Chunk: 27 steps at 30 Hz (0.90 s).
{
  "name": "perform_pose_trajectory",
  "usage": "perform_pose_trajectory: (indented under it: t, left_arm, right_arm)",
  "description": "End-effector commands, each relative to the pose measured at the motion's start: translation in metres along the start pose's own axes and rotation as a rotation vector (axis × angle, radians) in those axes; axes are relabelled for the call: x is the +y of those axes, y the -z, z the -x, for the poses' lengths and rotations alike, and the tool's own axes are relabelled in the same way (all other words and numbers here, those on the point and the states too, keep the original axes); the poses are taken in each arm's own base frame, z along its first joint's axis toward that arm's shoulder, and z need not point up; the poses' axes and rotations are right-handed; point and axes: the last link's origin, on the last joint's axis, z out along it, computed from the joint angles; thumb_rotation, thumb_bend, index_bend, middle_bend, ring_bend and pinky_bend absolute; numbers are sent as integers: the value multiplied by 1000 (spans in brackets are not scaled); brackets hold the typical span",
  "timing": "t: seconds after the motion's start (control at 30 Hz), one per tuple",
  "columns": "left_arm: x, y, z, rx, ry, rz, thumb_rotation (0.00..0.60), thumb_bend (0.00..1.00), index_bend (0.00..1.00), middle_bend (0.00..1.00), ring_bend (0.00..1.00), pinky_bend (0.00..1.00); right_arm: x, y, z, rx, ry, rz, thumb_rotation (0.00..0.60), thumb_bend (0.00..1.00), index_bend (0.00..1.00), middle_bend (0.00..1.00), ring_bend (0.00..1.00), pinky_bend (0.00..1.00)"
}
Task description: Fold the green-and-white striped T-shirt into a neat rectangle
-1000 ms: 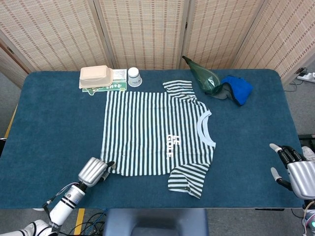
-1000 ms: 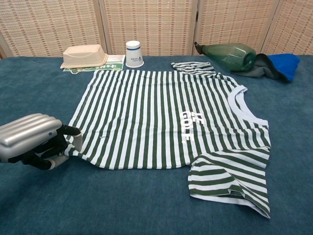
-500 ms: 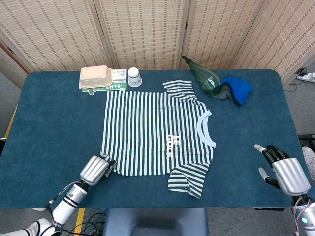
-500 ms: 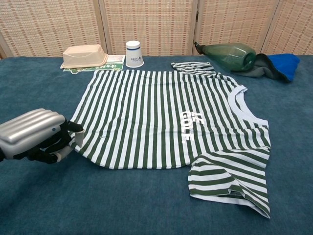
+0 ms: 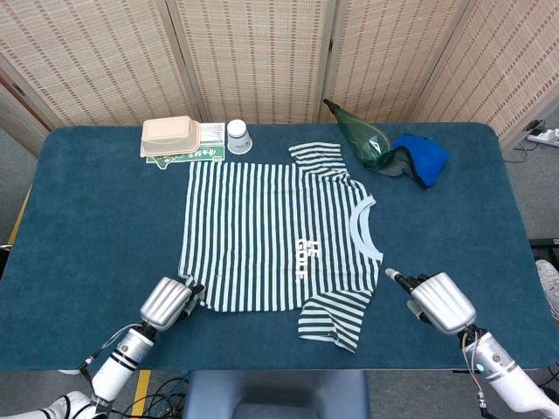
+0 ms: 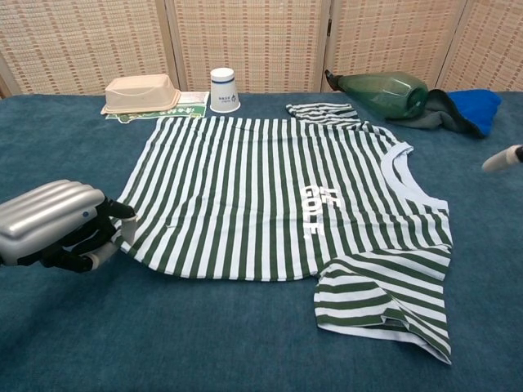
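The green-and-white striped T-shirt (image 5: 271, 236) (image 6: 270, 196) lies flat on the blue table, collar toward the right. One sleeve points to the far side and the other to the near edge. My left hand (image 5: 168, 301) (image 6: 57, 224) sits at the near left hem corner, its fingers curled around that corner and pinching the cloth. My right hand (image 5: 441, 301) hovers to the right of the near sleeve, apart from the shirt, fingers stretched toward it and holding nothing. The chest view catches only one of its fingertips (image 6: 502, 159) at the right edge.
At the table's far side stand a beige takeaway box (image 5: 170, 135) (image 6: 140, 92) and a white paper cup (image 5: 238, 136) (image 6: 223, 90). A green plastic bottle (image 5: 362, 135) (image 6: 384, 90) lies against a blue cloth (image 5: 424, 157) (image 6: 474, 106). Woven screens stand behind the table.
My right hand has swept left from the table's right edge to just beside the near sleeve. My left hand has nudged forward onto the hem corner, which has shifted slightly.
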Motion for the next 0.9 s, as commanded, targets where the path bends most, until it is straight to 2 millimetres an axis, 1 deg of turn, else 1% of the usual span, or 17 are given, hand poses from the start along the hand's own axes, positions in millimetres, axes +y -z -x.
perform_pose_trajectory:
  t: [0.03,0.13,0.27,0.43,0.67,0.9]
  left_arm:
    - [-1,1,0,-2,0,-5,600,587,566,915,858,982]
    - [-1,2,0,-7,3,-10,600,587,566,915,858,982]
    - [-1,3,1,-12,6,-12,600,586,565,915,859,982]
    - [0,3,1,-18,6,-14,600,587,565,915,859,982]
    - [0,2,1,-20,13,-14,600,587,565,915,859,982]
    - [0,2,1,-24,15,-16,600,587,565,915,859,982]
  right_arm:
    - [-8,-16,13,-18,24,-52,600,274,272,785,875,1000]
    - [-12,-28,22,-27,25,-70,600,252,318,842,941,1000]
    - [-17,-44,32,-26,22,-85,600,199,345,877,977,1000]
    - [-24,-58,43,-30,26,-99,600,148,357,892,989,1000]
    - [-32,-74,53,-3,30,-99,600,145,361,898,994,1000]
    - [-44,-85,59,28,26,-121,600,140,361,899,994,1000]
